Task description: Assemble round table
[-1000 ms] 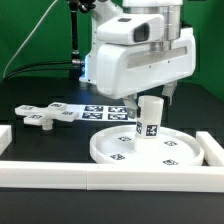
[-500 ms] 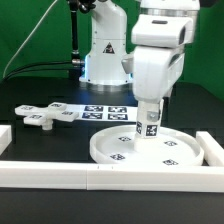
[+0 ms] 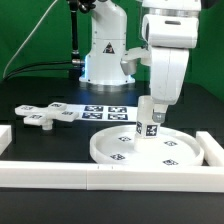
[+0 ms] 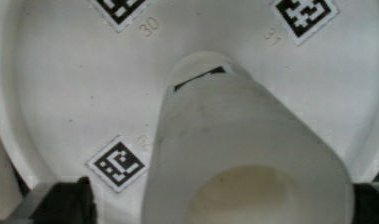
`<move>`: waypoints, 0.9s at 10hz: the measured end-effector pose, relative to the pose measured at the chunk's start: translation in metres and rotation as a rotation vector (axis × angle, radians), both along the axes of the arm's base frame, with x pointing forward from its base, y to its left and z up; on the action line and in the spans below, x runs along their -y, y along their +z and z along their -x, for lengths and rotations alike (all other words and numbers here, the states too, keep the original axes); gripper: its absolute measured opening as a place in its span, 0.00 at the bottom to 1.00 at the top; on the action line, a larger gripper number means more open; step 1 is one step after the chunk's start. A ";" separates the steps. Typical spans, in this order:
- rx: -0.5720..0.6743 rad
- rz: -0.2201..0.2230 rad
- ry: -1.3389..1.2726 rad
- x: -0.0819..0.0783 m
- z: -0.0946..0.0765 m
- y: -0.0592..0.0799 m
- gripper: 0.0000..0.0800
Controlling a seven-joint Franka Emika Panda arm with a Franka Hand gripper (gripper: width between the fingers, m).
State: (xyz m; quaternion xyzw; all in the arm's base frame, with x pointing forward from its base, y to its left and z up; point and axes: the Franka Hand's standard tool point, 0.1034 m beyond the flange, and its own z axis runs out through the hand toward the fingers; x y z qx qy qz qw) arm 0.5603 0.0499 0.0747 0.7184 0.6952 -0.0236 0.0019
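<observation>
Discs: one large rimmed round disc (image 3: 120, 150), flat on the table.
Posts: one cylindrical post (image 3: 148, 127), upright on it.
Cross-shaped pieces: one (image 3: 45, 116), well apart.
Gripper (image 3: 150, 111): over the post's top; it is open, not gripping.

Your round disc (image 3: 118, 150), post (image 3: 148, 112) and cross-shaped piece (image 3: 47, 115) all read plain white, each carrying small black-and-white square tags (image 4: 120, 165). In the wrist view the post looks slightly cream against the disc. Marker board (image 3: 105, 111): white, with bolder black-and-white squares. Table (image 3: 40, 145) black, border rails (image 3: 60, 172) white, backdrop (image 3: 30, 40) green. Arm (image 3: 165, 50) casing white.
</observation>
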 end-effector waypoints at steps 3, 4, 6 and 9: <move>-0.003 0.007 0.100 0.005 0.000 0.000 0.81; -0.004 0.008 0.088 0.006 0.000 -0.001 0.66; -0.004 0.008 0.085 0.008 0.000 -0.001 0.51; -0.003 0.009 0.056 0.008 0.000 -0.001 0.51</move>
